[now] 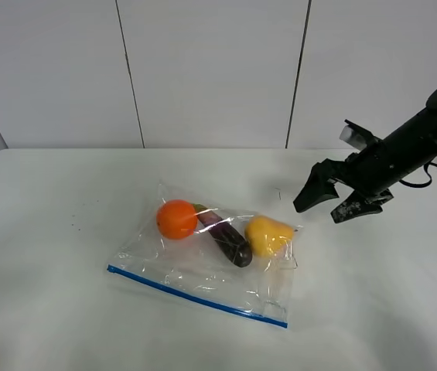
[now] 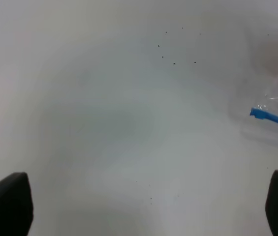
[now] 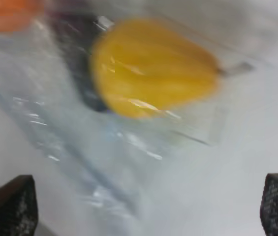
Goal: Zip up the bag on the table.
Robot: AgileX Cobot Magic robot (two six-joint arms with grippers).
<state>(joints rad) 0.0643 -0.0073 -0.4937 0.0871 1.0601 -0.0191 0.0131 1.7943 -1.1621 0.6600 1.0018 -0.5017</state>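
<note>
Left of your wide-open, empty right gripper (image 1: 332,202), the clear crinkly plastic bag (image 1: 203,259) lies, blue zip strip (image 1: 196,296) running left-right along its near edge; left gripper (image 2: 148,206) open, empty too.

Clear zip bag (image 1: 203,263) lying flat on the white counter (image 1: 40,294).

You see the bag near the middle of the counter, crinkly and transparent, with its thin blue zip strip (image 1: 195,295) along the near edge. Inside, at the far side, an orange fruit (image 1: 176,219), a dark purple one (image 1: 230,241) and a yellow one (image 1: 268,235) lie in a row.
</note>
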